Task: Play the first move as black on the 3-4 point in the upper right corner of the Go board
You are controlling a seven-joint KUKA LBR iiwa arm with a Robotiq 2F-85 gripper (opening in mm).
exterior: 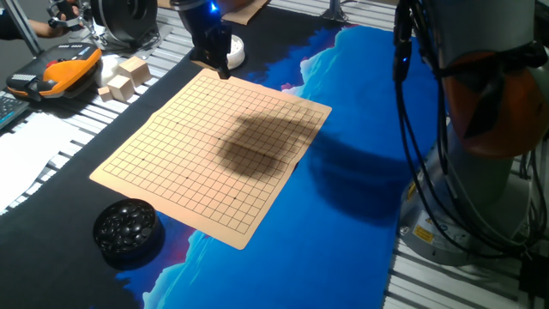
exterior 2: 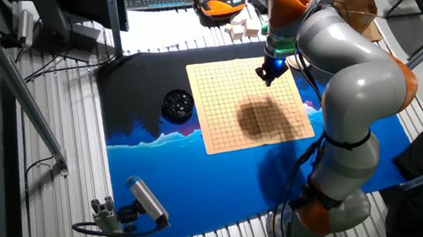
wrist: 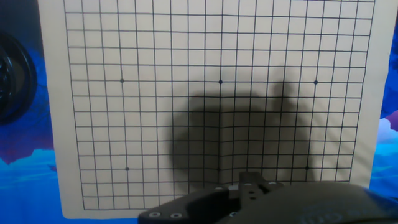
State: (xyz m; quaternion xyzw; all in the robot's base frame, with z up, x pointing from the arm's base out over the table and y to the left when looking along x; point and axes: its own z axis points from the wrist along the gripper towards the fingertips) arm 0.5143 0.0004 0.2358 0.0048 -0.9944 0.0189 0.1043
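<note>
Blue-and-black mat covers the bench (exterior: 360, 103); arm bends over the Go board (exterior: 206, 154), gripper (exterior: 221, 69) pointing down above its far corner, fingers shut.

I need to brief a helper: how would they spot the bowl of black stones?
Find the tan Go board on the blue-and-black mat. Just off the middle of one side, on the mat's black part, sits a round black bowl heaped with glossy stones, the only dark round container near the board.

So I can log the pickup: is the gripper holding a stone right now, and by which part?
No stone is held: the gripper hangs over the Go board, its fingers shut with nothing between them.
</note>
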